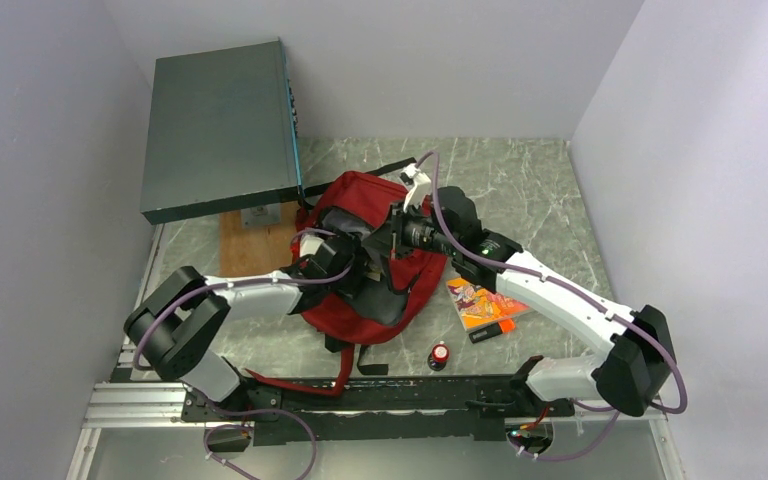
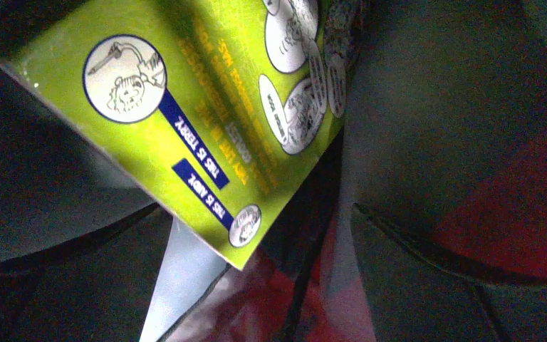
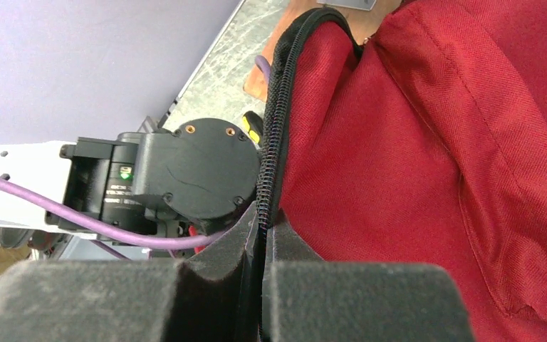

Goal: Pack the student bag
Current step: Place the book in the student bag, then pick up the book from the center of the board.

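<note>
The dark red student bag lies in the middle of the table with its mouth open. My right gripper is shut on the black zip edge of the bag's mouth, with red fabric beside it. My left gripper reaches into the opening. The left wrist view shows a yellow-green illustrated book inside against the grey lining, with a pale sheet below it. The left gripper is open and does not hold the book.
An orange comic book and a black-and-orange marker lie right of the bag. A small red round object sits near the front. A dark green box stands back left over a wooden board.
</note>
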